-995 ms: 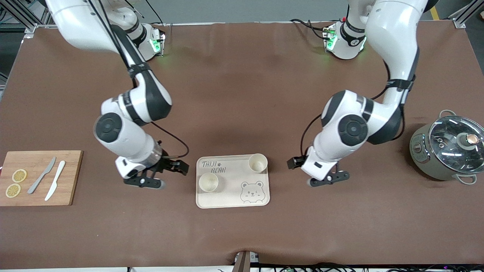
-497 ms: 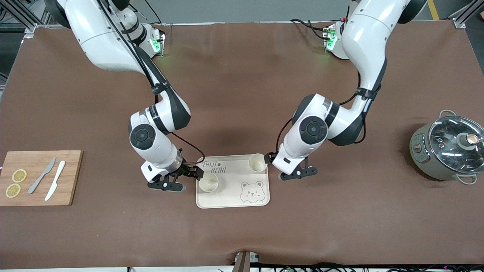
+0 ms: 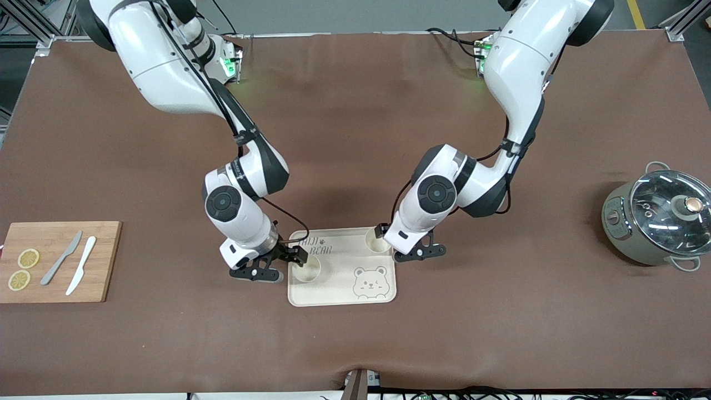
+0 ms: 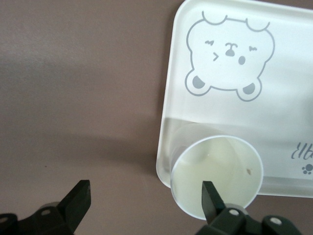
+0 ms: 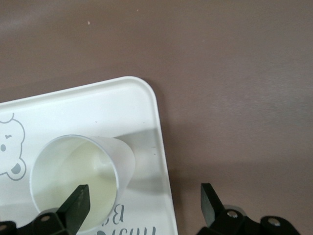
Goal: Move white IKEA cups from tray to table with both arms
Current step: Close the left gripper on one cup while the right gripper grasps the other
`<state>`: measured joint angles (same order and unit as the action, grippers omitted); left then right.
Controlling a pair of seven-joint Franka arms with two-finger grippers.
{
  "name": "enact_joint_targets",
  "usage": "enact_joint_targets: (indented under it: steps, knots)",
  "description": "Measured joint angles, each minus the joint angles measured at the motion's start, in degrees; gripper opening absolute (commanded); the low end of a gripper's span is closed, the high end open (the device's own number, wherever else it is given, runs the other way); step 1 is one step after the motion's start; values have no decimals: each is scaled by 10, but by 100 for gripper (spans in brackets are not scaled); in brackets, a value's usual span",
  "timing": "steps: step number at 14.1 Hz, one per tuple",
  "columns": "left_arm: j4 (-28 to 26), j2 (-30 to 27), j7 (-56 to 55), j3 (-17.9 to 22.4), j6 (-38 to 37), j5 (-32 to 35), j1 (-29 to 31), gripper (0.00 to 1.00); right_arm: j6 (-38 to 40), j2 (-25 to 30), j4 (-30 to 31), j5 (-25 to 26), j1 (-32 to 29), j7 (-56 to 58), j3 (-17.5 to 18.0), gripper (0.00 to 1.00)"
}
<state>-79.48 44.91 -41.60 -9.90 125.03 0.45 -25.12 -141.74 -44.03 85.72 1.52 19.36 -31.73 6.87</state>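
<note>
Here the cream rectangular plastic tray (image 3: pixel 341 291) with a bear drawing lies on the brown table (image 3: pixel 355 139), and both small off-white handleless cups stand upright on it. One cup (image 3: pixel 306 268) sits at the tray edge toward the right arm's end; the other cup (image 3: pixel 376 241) sits in the tray corner toward the left arm's end, farther from the front camera than the first. The right gripper (image 3: pixel 278 265) hangs low at the tray's edge just beside the first cup, fingers spread wide and holding nothing; in its wrist view one finger (image 5: pixel 77 203) overlaps that cup's (image 5: pixel 78 178) rim. The left gripper (image 3: pixel 410 244) hangs at the tray's other edge beside the second cup, jaws likewise apart and empty, one finger (image 4: pixel 211 198) over that cup's (image 4: pixel 217 174) mouth.
</note>
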Motion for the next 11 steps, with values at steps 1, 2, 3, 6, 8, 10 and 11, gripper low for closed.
enact_joint_targets:
  steps: [1,2,3,6,8,10,11]
  knots:
    - [0,5,0,0,5,0,-1,100,-7,-5,0,0,2,-5,0,100]
    - [0,10,0,0,12,0,-1,100,-12,-9,-1,0,3,-11,0,100]
    - [0,14,0,1,18,0,-1,100,-16,-12,-3,0,4,-14,0,100]
    - [0,21,0,1,23,0,-1,57,-26,-18,-5,0,5,-16,0,100]
    - [1,21,0,1,24,0,-1,27,-30,-19,-5,0,6,-16,0,100]
    - [1,21,0,1,24,0,-1,7,-31,-20,-5,0,8,-17,0,100]
    - [2,21,0,1,24,0,-1,0,-32,-21,-5,0,9,-18,0,100]
